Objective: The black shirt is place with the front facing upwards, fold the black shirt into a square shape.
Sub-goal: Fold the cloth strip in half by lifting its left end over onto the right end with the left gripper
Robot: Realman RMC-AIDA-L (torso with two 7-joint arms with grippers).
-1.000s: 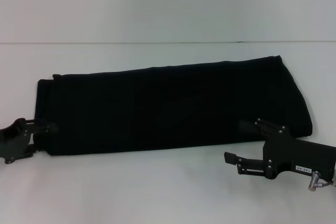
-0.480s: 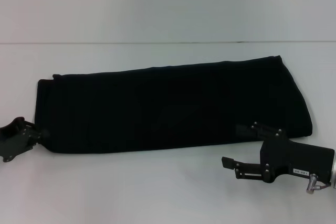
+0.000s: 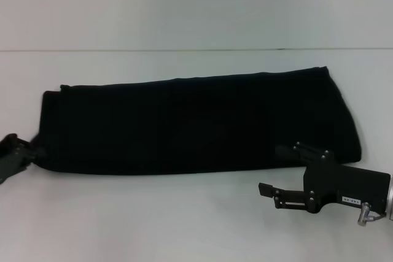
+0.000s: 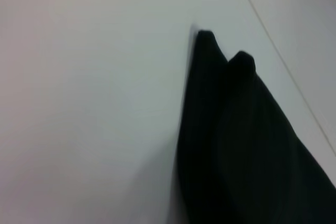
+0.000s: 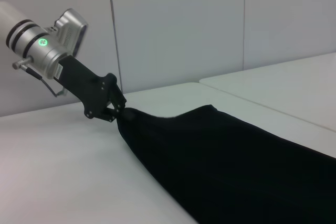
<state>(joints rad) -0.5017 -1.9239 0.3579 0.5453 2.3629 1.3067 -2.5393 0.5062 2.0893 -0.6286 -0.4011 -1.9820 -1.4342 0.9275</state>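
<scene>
The white tabletop (image 3: 184,225) spreads out under everything, with a thin seam line running across it far from me. On it lies the black shirt (image 3: 196,124), folded into one long dark band that stretches from my left side to my right side, its far edge rising a little toward the right. No lettering or label shows on the cloth facing up. In the left wrist view the shirt's end (image 4: 231,140) shows as two soft rounded corners poking up where the cloth bunches, with bare tabletop beside it.

My right gripper (image 3: 288,170) sits at the near right corner of the shirt. Its fingers stand apart: one finger (image 3: 307,150) hovers above the cloth just at the near edge, the other (image 3: 273,189) hangs over the bare tabletop just in front of the shirt, with the shirt's edge between them but not pinched.

My left gripper (image 3: 27,148) is at the near left corner of the shirt, mostly cut off by the edge of the head view. The right wrist view shows it from across the tabletop (image 5: 111,111): its fingers are together, clamped on the corner of the shirt (image 5: 220,156), and the cloth there is drawn up into a small peak at the fingertips
</scene>
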